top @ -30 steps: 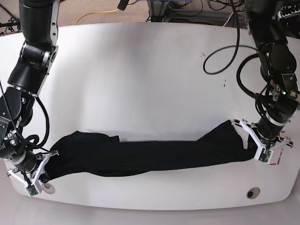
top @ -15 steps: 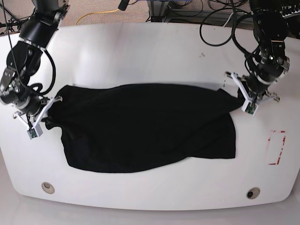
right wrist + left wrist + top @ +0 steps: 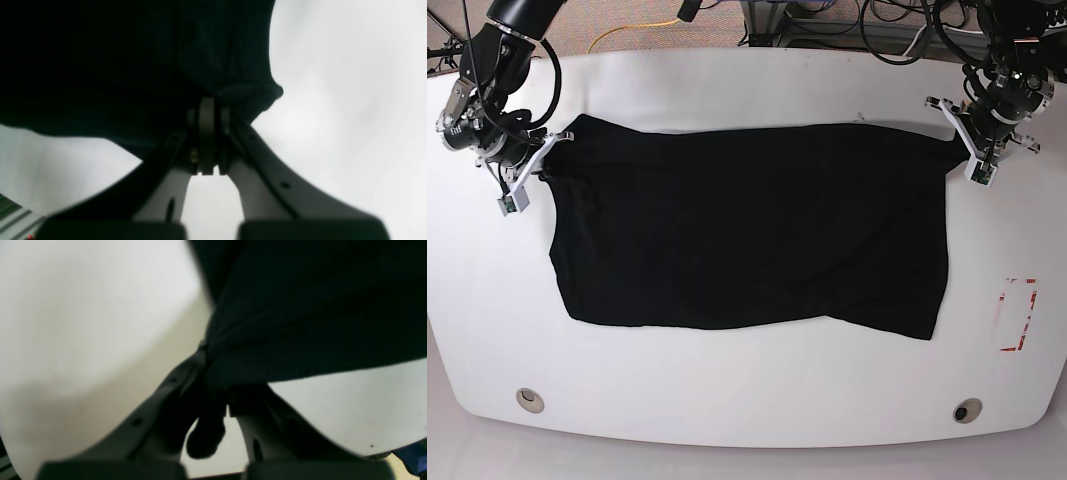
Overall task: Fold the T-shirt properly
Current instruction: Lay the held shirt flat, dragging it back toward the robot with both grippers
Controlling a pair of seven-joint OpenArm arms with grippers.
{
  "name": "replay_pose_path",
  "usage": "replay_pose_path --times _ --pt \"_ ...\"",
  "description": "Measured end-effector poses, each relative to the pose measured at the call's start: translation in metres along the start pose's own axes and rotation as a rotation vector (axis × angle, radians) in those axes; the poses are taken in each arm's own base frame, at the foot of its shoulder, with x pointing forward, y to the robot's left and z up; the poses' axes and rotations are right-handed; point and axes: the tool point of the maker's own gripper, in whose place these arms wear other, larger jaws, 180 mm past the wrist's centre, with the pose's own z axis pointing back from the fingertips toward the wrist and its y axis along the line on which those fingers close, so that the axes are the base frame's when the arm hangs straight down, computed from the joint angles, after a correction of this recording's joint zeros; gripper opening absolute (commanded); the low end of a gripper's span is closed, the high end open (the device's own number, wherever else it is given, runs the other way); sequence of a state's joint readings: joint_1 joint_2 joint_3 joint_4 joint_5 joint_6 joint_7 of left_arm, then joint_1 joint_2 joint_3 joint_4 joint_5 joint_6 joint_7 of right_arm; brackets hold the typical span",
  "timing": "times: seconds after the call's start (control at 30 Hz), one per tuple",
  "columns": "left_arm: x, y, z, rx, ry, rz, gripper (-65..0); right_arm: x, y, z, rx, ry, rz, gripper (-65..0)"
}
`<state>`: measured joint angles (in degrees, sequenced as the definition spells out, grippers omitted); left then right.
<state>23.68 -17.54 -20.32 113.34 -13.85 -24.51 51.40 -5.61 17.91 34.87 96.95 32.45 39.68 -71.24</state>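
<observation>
The black T-shirt [image 3: 747, 225] lies spread out wide across the white table [image 3: 747, 390], its far edge pulled taut between my two grippers. My left gripper [image 3: 962, 145], on the base view's right, is shut on the shirt's far right corner; the left wrist view shows the black cloth [image 3: 300, 316] bunched in its jaws. My right gripper [image 3: 545, 155], on the base view's left, is shut on the far left corner; the right wrist view shows cloth [image 3: 230, 83] pinched at the fingertips. The near hem lies loose and slightly uneven.
A red-outlined rectangle [image 3: 1017, 315] is marked on the table at the right. Two round holes [image 3: 527, 399] [image 3: 968, 411] sit near the front edge. Cables and equipment [image 3: 867, 25] lie beyond the table's far edge.
Both grippers have carried the shirt's corners away from the front edge to the far side, and the bunched strip of cloth has opened into a broad flat sheet.
</observation>
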Motion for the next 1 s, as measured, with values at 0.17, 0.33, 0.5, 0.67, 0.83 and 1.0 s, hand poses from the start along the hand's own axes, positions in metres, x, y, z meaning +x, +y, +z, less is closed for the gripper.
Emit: replay_pose_path --times 0.17,0.33,0.5,0.67,0.83,1.0 --pt "0.003 0.013 0.004 0.035 -0.017 0.018 -65.0 0.037 0.009 -0.003 0.027 -0.102 -0.006 -46.3" --pt "0.005 0.030 0.007 0.082 -0.019 0.022 -65.0 0.053 0.009 -0.009 0.040 -0.123 -0.023 -19.5" --pt "0.015 0.033 0.007 0.087 -0.046 0.023 -65.0 0.055 -0.001 0.002 0.046 -0.190 -0.137 -12.7" --pt "0.013 0.032 0.006 0.086 -0.038 0.024 -65.0 0.013 -0.002 0.014 0.096 -0.165 -0.265 -14.1" --pt "0.014 0.030 0.006 0.083 -0.042 0.024 -65.0 -0.021 0.019 0.020 0.194 -0.170 -0.330 -14.1" --pt "0.014 0.030 0.005 0.082 -0.041 0.027 -65.0 -0.059 0.032 0.017 0.204 -0.089 -0.378 -14.1"
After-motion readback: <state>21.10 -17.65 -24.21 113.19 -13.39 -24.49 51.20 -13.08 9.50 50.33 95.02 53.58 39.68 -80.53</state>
